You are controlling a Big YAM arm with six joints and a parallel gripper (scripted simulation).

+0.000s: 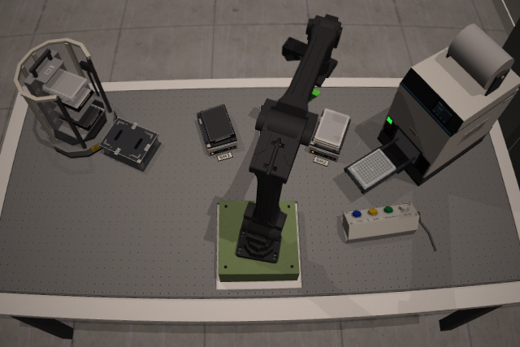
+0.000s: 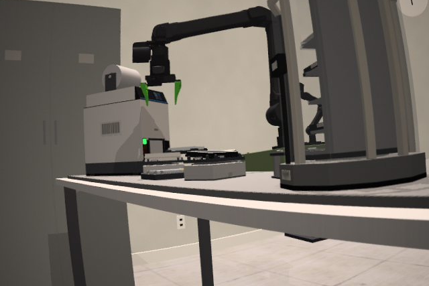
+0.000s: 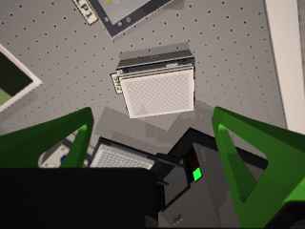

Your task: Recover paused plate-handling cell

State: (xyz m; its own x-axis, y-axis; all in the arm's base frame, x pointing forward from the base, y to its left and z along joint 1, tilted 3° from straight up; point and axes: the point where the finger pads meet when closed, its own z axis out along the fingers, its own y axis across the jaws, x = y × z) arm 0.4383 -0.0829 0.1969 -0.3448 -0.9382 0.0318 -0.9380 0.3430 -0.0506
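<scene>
Starting at far left, plate hotel H1 [image 1: 26,67] has a white plate [image 1: 66,84] jutting past its front posts, w/ empty nest N6 [image 1: 110,145] just in front; SH1 [image 1: 212,149] carries a dark plate [image 1: 216,123]; gripper [image 2: 161,92] hangs high, jaws spread wide, nothing between, above SH2's white plate [image 3: 157,92]; SEAL [image 1: 449,103] tray holds a white plate [image 1: 372,166]; PANEL [image 1: 379,225] near front right.

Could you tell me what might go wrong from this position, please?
1. The open claw hangs high beside the sealer, whose plate must not be gripped; drifting that way could disturb it.
2. The white plate on the right shaker sits squarely; a careless grasp might leave it unseated.
3. A plate seems to stick out of the hotel; pressing a go key now might strike the guard.
</scene>
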